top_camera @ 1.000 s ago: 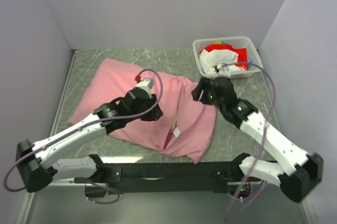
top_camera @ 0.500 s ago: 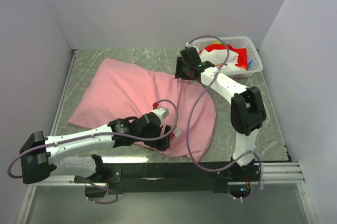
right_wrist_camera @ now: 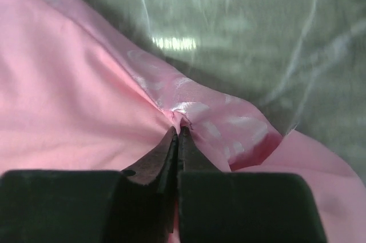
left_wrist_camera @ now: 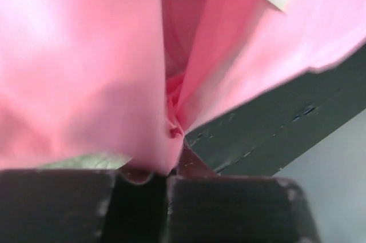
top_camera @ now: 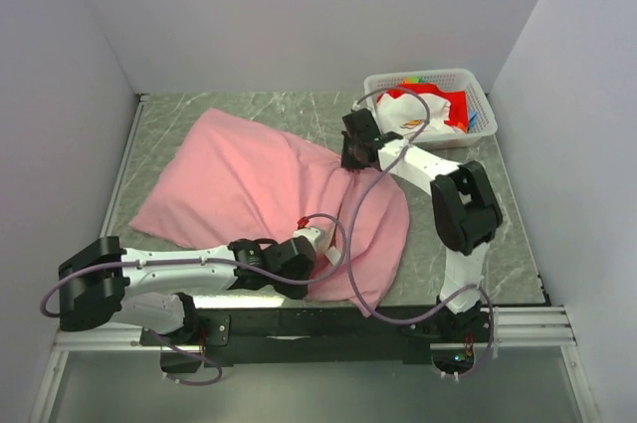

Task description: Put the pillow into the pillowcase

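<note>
Table (top_camera: pixel 299 109) holds the puffy pillowcase (top_camera: pixel 239 184). Since half a second ago, the left claw (left_wrist_camera: pixel 174 140) has slid nearer the front edge. It is pinched tight on the pillowcase's near edge. The right claw (right_wrist_camera: pixel 179 131) is pinched tight on its far right corner.

left arm (top_camera: pixel 169 264) and right arm (top_camera: pixel 413 156) stretched low, jaws clamped on pillowcase (top_camera: pixel 239 184).
</note>
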Controlling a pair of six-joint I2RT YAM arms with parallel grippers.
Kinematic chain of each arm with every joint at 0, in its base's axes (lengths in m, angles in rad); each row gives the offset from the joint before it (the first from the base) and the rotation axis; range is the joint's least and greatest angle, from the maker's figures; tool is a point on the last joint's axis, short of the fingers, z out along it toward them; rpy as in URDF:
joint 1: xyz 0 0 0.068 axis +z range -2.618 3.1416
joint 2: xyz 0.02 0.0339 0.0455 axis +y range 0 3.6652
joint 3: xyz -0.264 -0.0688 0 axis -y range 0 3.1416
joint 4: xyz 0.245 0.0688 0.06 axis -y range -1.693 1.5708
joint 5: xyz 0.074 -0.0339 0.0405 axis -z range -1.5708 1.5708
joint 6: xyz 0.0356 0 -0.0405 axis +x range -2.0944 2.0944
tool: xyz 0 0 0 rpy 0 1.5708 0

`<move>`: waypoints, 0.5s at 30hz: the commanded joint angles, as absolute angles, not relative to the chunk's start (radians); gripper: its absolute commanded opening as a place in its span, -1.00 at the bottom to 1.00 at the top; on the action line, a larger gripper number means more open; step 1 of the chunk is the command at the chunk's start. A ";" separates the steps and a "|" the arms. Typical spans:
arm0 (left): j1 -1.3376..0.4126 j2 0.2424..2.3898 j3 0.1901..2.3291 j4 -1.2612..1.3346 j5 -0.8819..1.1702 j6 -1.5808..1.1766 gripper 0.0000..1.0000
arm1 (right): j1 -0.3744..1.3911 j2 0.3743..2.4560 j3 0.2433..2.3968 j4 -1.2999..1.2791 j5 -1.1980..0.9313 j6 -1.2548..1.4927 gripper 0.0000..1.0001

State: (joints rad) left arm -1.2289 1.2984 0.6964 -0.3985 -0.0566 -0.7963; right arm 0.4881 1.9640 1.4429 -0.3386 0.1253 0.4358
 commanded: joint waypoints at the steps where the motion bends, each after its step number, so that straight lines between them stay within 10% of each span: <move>1: -1.238 1.208 0.696 -0.451 -0.097 -0.824 -0.98 | 0.485 1.781 1.292 -0.338 0.084 0.463 -1.00; 10: -1.299 0.982 0.640 -0.675 -0.009 -0.977 -0.98 | 0.394 1.632 1.166 -0.342 0.129 0.453 -0.68; 15: -1.313 0.865 0.566 -0.692 0.046 -1.103 -0.98 | 0.357 1.595 1.100 -0.295 0.098 0.466 -0.12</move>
State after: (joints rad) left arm -1.2953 0.9409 0.6128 -0.6308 -0.0292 -0.9775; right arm 0.3817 1.6474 1.1507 -0.3176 0.0940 0.4618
